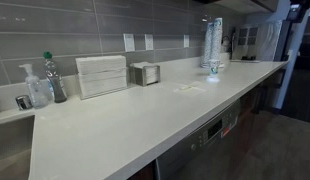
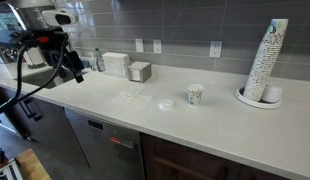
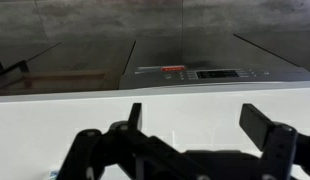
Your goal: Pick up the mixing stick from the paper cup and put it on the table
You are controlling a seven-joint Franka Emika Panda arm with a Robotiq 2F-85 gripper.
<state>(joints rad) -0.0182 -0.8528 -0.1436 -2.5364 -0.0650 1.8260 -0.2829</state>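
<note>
The paper cup (image 2: 195, 94), short and whitish with a green print, stands upright on the table (image 2: 115, 120) near its middle. The mixing stick is too small to make out in it. My gripper (image 2: 72, 66) hangs over the table above the dishwasher, well away from the cup. In the wrist view the gripper (image 3: 195, 112) is open and empty. It is over the table (image 3: 175, 105) near its front edge. A bit of the cup shows at the bottom left edge of that view.
A small white lid (image 2: 167, 103) and thin pale items (image 2: 135, 95) lie left of the cup. A tall stack of cups (image 2: 265, 60) stands at the right. A napkin holder (image 1: 101, 75), a small metal box (image 1: 145, 73) and soap bottles (image 1: 37, 88) line the wall. A dishwasher panel (image 3: 185, 72) sits below the front edge.
</note>
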